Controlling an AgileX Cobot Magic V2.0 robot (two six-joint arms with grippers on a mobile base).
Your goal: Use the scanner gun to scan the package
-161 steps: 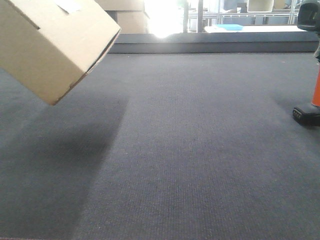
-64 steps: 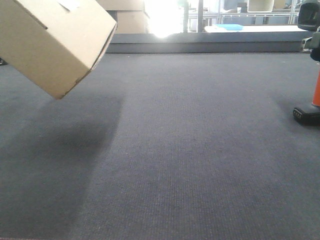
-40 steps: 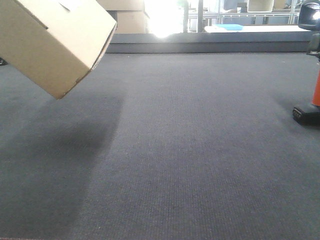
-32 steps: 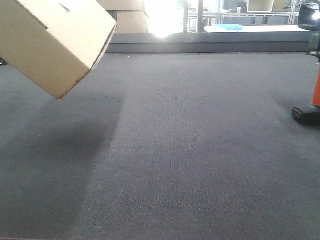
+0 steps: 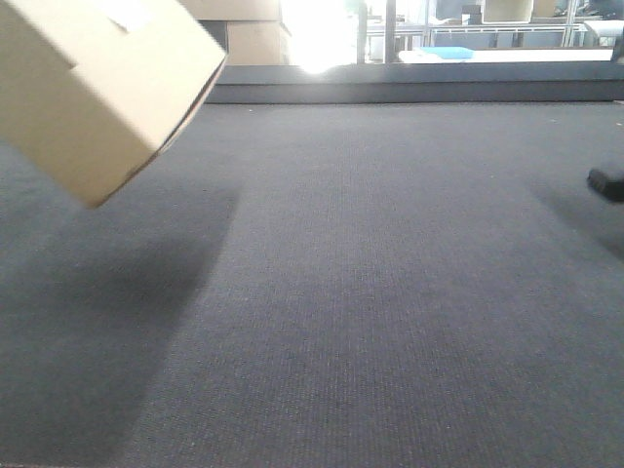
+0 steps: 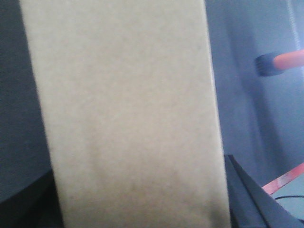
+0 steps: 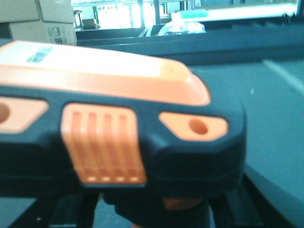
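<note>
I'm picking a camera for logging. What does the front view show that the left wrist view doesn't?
Front only: the package hangs tilted above the carpet, its shadow below, stacked boxes behind. Left wrist only: the orange handle of the scanner and a red strip. Both: the package, one plain face filling the wrist view, and the scanner, just its black base in front.

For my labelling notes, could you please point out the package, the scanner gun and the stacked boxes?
package point(image 5: 68, 122): front view, near side face.
scanner gun point(image 7: 102, 147): right wrist view, ribbed orange panel.
stacked boxes point(image 5: 252, 44): front view, lower box's face.
</note>
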